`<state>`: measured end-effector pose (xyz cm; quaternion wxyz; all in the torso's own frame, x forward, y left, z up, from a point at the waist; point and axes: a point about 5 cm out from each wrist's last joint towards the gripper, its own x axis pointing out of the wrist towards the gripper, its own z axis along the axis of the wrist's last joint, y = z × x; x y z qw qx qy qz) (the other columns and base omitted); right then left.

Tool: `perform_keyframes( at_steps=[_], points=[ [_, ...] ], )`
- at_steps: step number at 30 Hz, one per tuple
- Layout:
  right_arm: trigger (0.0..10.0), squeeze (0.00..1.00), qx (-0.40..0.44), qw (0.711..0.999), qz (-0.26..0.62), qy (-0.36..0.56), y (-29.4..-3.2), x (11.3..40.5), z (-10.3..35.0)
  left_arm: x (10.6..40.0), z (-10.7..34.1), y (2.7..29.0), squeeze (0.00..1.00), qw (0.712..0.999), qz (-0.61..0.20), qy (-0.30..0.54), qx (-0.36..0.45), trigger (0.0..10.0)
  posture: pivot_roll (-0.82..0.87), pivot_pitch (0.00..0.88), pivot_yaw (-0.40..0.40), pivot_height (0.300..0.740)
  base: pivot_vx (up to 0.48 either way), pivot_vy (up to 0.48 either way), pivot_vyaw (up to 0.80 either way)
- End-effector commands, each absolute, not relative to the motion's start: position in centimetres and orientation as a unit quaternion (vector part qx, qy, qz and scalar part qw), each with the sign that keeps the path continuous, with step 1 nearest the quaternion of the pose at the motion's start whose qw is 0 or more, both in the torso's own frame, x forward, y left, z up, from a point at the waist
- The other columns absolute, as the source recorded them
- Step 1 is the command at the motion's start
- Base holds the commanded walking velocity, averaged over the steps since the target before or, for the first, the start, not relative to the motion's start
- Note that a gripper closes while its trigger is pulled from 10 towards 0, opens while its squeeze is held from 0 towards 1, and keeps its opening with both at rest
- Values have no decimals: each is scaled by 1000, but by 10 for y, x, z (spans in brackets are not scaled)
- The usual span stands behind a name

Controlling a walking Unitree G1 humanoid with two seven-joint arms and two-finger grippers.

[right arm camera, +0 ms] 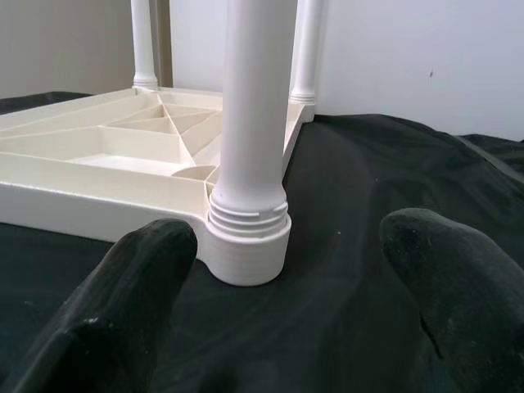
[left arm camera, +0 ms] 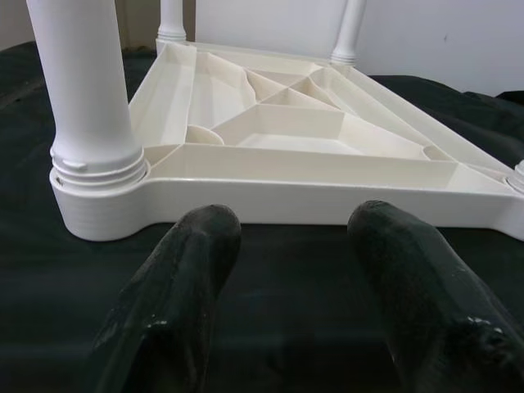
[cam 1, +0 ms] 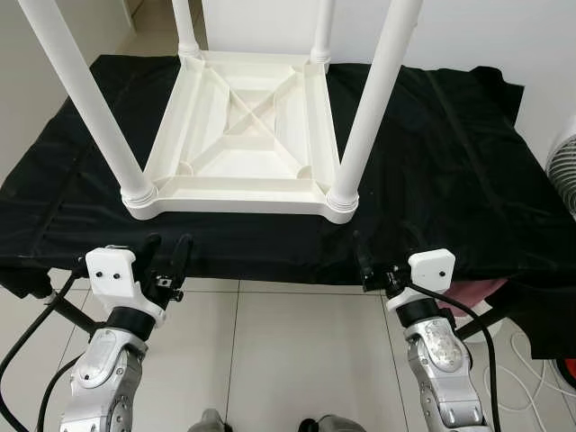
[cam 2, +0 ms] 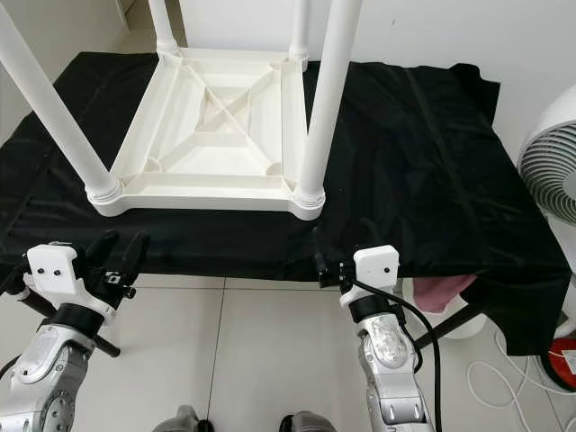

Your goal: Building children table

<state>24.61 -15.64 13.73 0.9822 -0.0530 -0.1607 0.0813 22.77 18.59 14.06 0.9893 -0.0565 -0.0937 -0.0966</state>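
Upside down on a bench draped in black cloth: a small white plastic children's table, ribbed underside facing up, an X-shaped brace at its centre, all four round white legs standing upright in the corner sockets. Near-left white leg and near-right white leg rising out of frame, threaded collars seated at the sockets by the front edge of the cloth; two far legs at the rear corners against a pale wall. Left gripper raised just before the bench's front edge, below the near-left corner, its two black fingers spread apart and holding nothing, tips short of the white frame, apart from it. Right gripper level with the near-right socket, its black fingers wide apart, short of that leg's base and not touching it, empty. Silver forearms and black cables below, over a pale tiled floor. At the right edge, a white fan, a pink cloth under the hanging drape, and white cord on the tiles.
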Motion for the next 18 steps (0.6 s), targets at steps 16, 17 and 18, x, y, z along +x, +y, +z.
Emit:
perform_keyframes(
  at_steps=[16,17,18],
  points=[
    [10000,0,-61,982,94,-150,-156,246,134,224,141,185,0,990,-80,-97,-62,10000,-14,85,-2,740,208,0,0],
    [10000,0,-61,982,95,-149,-156,246,134,223,141,184,0,990,-79,-101,-66,10000,-14,85,-2,740,0,0,0],
    [10000,0,-61,982,96,-149,-157,246,134,222,141,184,0,989,-79,-103,-68,10000,-14,85,-2,740,0,0,0]
  ],
)
